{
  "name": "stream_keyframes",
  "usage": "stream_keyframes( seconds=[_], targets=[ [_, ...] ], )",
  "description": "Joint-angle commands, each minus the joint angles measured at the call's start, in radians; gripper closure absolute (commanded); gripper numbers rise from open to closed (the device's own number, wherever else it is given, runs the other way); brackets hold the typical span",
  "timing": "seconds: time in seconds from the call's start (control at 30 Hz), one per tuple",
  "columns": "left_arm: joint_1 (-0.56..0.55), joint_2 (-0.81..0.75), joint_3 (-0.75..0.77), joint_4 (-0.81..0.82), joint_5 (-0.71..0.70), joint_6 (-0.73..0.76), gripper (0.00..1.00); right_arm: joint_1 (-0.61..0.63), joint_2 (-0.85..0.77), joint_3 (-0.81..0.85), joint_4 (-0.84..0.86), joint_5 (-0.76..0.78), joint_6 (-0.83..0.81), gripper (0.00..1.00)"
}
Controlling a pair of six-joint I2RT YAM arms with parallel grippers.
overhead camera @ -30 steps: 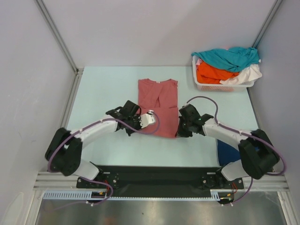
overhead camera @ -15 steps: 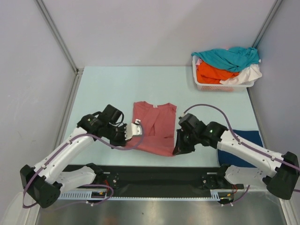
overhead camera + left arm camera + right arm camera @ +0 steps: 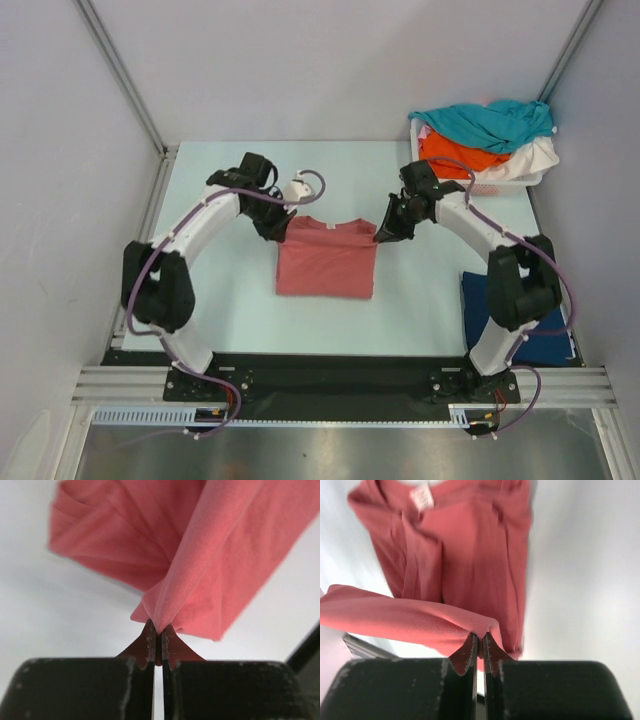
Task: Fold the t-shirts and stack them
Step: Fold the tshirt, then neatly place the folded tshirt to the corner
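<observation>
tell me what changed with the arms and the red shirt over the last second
The left claw and right claw stayed shut on the red shirt. They dragged it toward the arm bases, then carried its near edge back over to the collar end, so it is now doubled over and shorter. The basket and the navy shirt did not move.

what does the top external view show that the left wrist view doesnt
Only the top external view shows the right gripper at a far corner of the salmon-red t-shirt, the basket of shirts at far right, and a navy t-shirt by the right arm's base. Only the left wrist view shows the left gripper pinched shut on a bunched fold. Both show the salmon-red t-shirt and the table.
</observation>
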Motion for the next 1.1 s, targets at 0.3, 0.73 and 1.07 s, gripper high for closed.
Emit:
stream_keyframes(
  seconds=[0.3, 0.73, 1.07],
  targets=[
    [0.071, 0.330, 0.344, 0.047, -0.081, -0.087, 1.00, -0.099, 0.283, 0.249, 0.072, 0.035, -0.043, 1.00],
    [0.082, 0.407, 0.392, 0.276, -0.296, -0.235, 0.29, -0.137, 0.299, 0.336, 0.103, 0.173, -0.046, 0.47],
    [0.103, 0.207, 0.113, 0.344, -0.121, -0.378, 0.31, -0.038, 0.115, 0.045, 0.198, 0.161, -0.066, 0.36]
  ],
)
